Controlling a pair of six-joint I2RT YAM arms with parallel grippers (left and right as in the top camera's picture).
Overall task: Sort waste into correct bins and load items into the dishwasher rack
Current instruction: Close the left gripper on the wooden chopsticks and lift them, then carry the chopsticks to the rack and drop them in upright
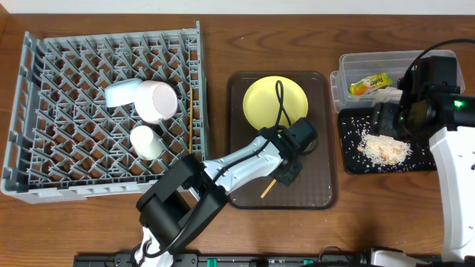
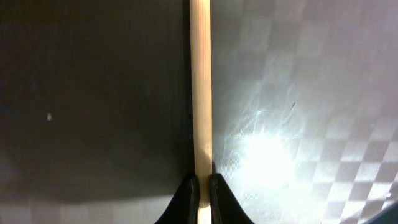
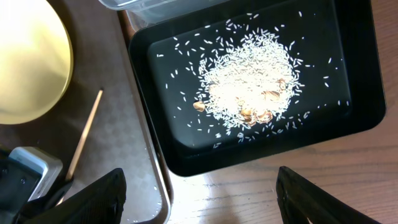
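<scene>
Nearest to the lens are my left fingers (image 2: 186,199), two dark tips pressed against a light wooden chopstick (image 2: 200,87). My left gripper (image 2: 201,190) is clamped on this chopstick, which runs straight up the picture over the dark brown serving tray (image 2: 93,93). I cannot tell if the stick touches the tray.

In the right wrist view, my right fingers (image 3: 93,199) stand far apart at the bottom corners. My right gripper (image 3: 202,199) is spread wide and holds nothing. Under it is the wooden table (image 3: 261,196). Just beyond is the black tray (image 3: 357,93), with a heap of rice scraps (image 3: 245,81) in its middle and loose grains around it. To the left, on the serving tray, the chopstick lies slanted near the yellow plate (image 3: 28,56).

From overhead, the dishwasher rack (image 1: 59,170) stands at the left. It holds the light blue bowl (image 1: 119,94), the white bowl (image 1: 157,101) and the white cup (image 1: 147,142), close together. A second chopstick (image 1: 192,111) seems to lie along its right inner side. The clear tub (image 1: 345,70), touching the far edge of the black tray, holds the snack wrapper (image 1: 369,85) and the white wrapper (image 1: 386,95)
</scene>
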